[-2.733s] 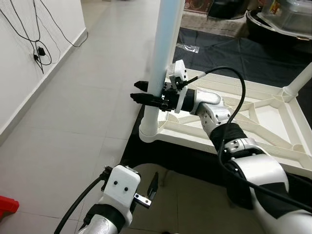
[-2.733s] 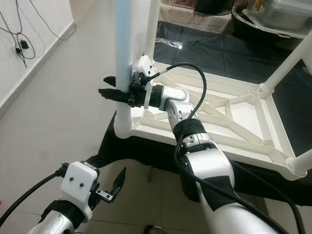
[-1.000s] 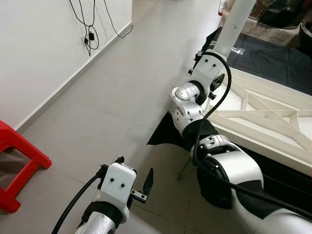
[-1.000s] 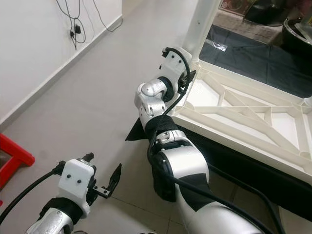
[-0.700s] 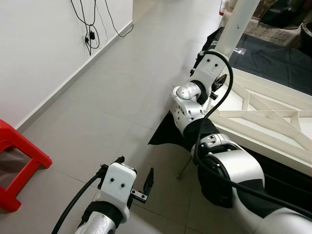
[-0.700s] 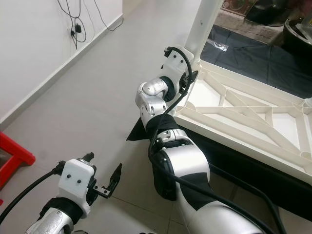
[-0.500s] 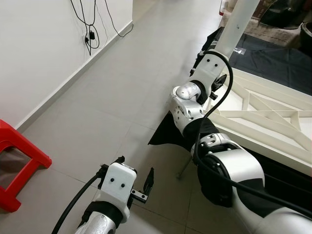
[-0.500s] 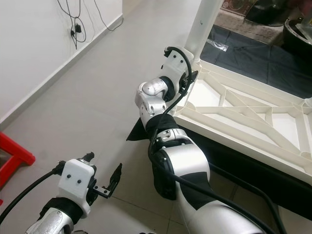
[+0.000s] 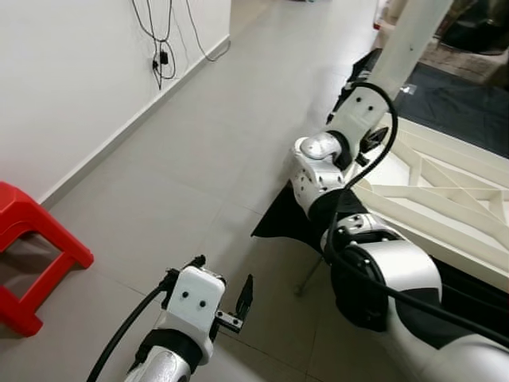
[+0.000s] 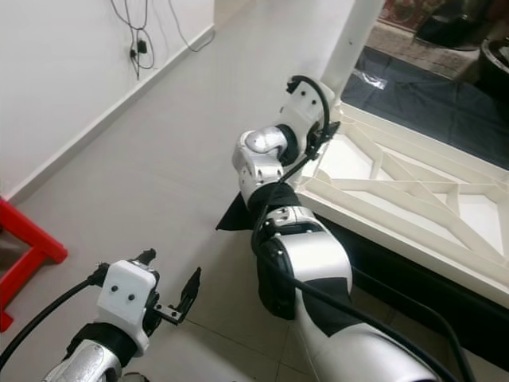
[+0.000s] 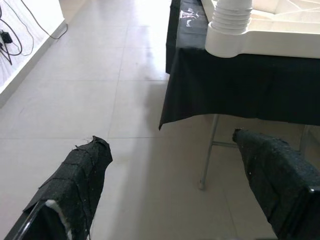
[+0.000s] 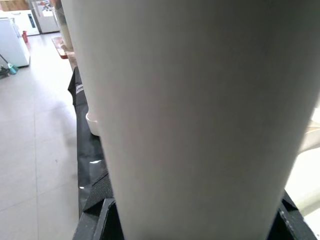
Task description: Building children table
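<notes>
White plastic everywhere: the right gripper sits right against the upright table leg, and the wrist view is so close up that I honestly can't tell if the fingers are clamped on it or not. That leg stands at the near corner of the upturned table top, which stretches away beyond the gripper, resting on a black cloth. Left gripper hangs low over the tiled floor with its fingers spread wide, holding nothing. Well off to its left there's a red stool by the wall.
</notes>
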You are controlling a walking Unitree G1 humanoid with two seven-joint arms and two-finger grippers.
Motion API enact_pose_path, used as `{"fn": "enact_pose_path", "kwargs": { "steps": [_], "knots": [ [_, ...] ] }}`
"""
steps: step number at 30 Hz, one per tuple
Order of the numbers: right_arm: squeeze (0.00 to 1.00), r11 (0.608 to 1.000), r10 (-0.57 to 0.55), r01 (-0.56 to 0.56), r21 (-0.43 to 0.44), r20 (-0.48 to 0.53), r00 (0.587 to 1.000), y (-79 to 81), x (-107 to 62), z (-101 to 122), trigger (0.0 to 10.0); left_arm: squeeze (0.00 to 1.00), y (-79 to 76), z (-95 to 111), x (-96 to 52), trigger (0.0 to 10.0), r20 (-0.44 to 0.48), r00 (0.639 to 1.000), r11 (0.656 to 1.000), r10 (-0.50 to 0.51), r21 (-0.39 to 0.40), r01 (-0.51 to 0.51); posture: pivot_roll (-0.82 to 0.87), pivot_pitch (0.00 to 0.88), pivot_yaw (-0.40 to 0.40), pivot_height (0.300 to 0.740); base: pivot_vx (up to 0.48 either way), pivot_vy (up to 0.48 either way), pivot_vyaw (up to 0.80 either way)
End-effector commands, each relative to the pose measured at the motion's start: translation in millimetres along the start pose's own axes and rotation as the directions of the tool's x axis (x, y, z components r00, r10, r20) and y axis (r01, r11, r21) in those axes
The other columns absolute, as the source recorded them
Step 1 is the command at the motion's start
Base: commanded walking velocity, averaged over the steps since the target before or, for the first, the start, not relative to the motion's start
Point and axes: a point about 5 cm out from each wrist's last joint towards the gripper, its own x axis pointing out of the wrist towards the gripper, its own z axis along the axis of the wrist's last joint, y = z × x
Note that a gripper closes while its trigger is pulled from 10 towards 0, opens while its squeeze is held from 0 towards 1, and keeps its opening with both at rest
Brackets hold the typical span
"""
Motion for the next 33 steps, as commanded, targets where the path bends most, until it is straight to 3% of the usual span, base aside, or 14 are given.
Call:
{"fn": "enact_pose_path", "kwargs": {
  "steps": [1,5,6,7,8,21,22,23,24,33],
  "knots": [
    [0.00,0.980,-0.192,0.199,0.013,-0.208,0.959,-28.9,15.2,-31.2,10.0,0.00,-2.2,-4.1,-0.1,10.0,-0.017,1.000,1.000,-0.015,-0.001,0.015,0.21,0.210,-0.121,0.740,0.000,0.000,0.00],
    [0.00,0.989,-0.141,0.148,0.015,-0.210,0.967,-22.8,8.5,-33.4,10.0,0.00,-2.1,-4.4,-0.2,10.0,-0.019,1.000,1.000,-0.015,-0.001,0.015,0.21,0.210,-0.121,0.740,0.000,0.000,0.00],
    [0.37,0.992,-0.119,0.126,0.020,-0.217,0.969,-19.5,4.8,-34.0,10.0,0.00,-2.1,-4.7,-0.4,10.0,-0.020,1.000,1.000,-0.015,0.000,0.015,0.21,0.210,-0.121,0.740,0.000,0.000,0.00],
    [0.37,0.992,-0.119,0.126,0.020,-0.217,0.969,-19.5,4.8,-34.0,10.0,0.00,-2.1,-4.7,-0.4,10.0,-0.020,1.000,1.000,-0.015,0.000,0.015,0.21,0.210,-0.121,0.740,0.000,0.000,0.00],
    [1.00,0.994,-0.095,0.105,0.032,-0.222,0.970,-17.3,3.0,-34.4,10.0,0.00,-2.1,-4.8,-0.5,10.0,-0.020,1.000,1.000,-0.014,0.000,0.014,0.21,0.210,-0.121,0.740,0.000,0.000,0.00],
    [1.00,0.998,-0.027,0.040,0.055,-0.217,0.976,-9.0,-5.5,-34.0,10.0,0.00,-1.0,-6.2,-0.4,10.0,-0.022,1.000,1.000,-0.015,0.000,0.015,0.21,0.207,-0.118,0.740,0.000,0.000,0.00],
    [0.74,0.998,-0.009,0.023,0.061,-0.217,0.976,-7.2,-7.1,-33.7,10.0,0.00,-0.6,-6.5,-0.1,10.0,-0.023,1.000,1.000,-0.015,0.001,0.015,0.20,0.207,-0.114,0.740,0.000,0.000,0.00],
    [0.74,0.998,-0.009,0.023,0.061,-0.217,0.976,-7.2,-7.1,-33.7,10.0,0.00,-0.6,-6.5,-0.1,10.0,-0.023,1.000,1.000,-0.015,0.001,0.015,0.20,0.207,-0.114,0.740,0.000,0.000,0.00],
    [0.00,0.996,0.043,-0.025,0.080,-0.226,0.973,-3.4,-11.3,-35.3,10.0,0.00,0.5,-7.5,0.7,10.0,-0.024,1.000,1.000,-0.016,0.003,0.016,0.20,0.204,-0.110,0.740,0.000,0.000,0.00],
    [0.00,0.988,0.148,-0.134,0.077,-0.225,0.963,-0.9,-18.7,-44.5,10.0,0.00,2.9,-9.7,3.2,10.0,-0.025,1.000,1.000,-0.017,0.007,0.017,0.19,0.186,-0.101,0.740,0.000,0.000,0.00]
  ]
}}
